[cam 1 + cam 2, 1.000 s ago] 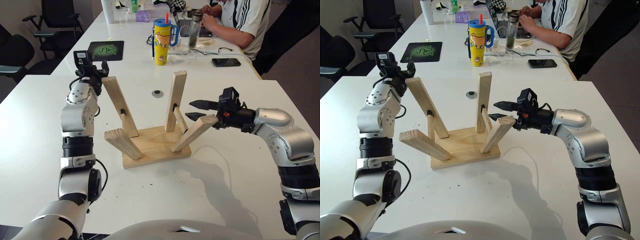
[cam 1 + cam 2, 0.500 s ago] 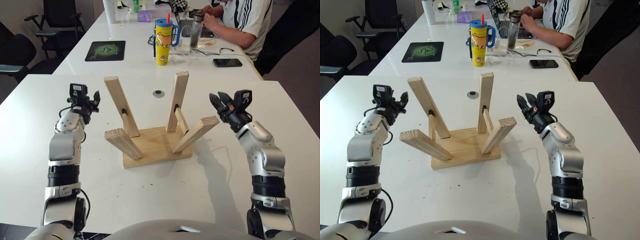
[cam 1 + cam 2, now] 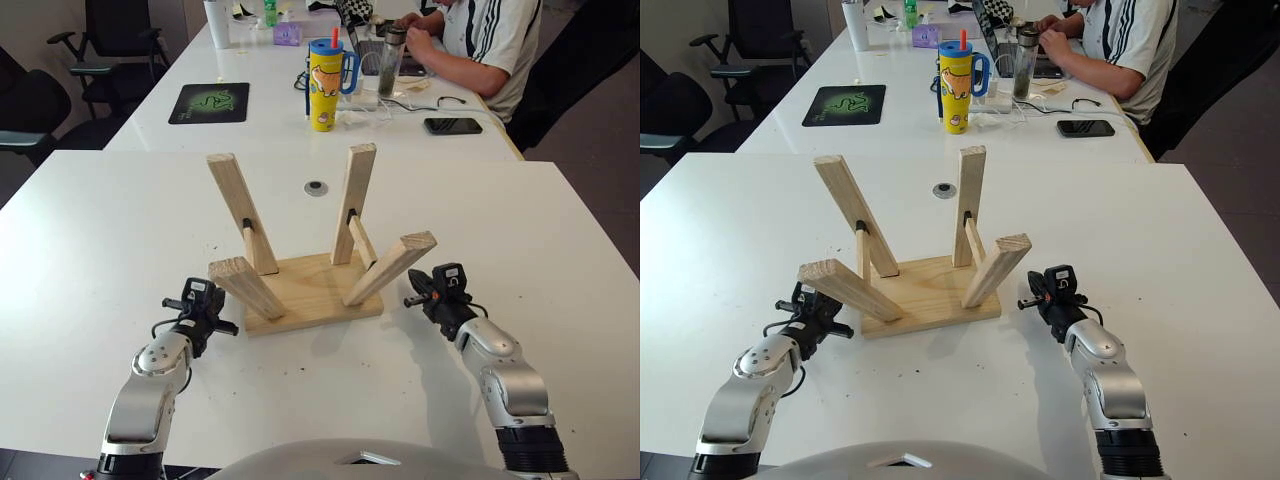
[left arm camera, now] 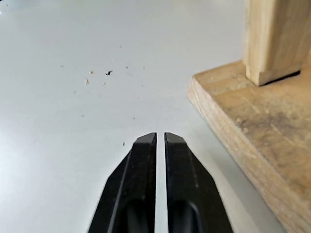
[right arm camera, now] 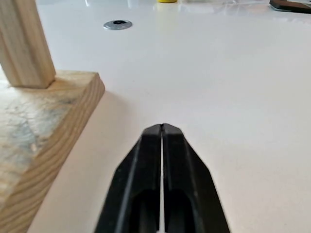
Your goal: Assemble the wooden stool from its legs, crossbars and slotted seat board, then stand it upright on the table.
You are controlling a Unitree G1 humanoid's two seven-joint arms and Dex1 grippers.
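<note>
While the head view catches the wooden stool [image 3: 305, 262] legs-up, wrist views reveal rough grain on the seat board [image 4: 252, 131]; left gripper [image 4: 160, 136], right gripper [image 5: 162, 127] pinched narrow, empty.

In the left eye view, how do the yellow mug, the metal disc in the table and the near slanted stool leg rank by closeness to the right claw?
From the right gripper:
1. Slanted stool leg, right beside it.
2. Metal disc, farther back and to its left.
3. Yellow mug, farthest back.

Splayed legs [image 3: 390, 268] of the stool [image 3: 315, 288] overhang the table [image 3: 90, 250], leaving passable gaps between.
</note>
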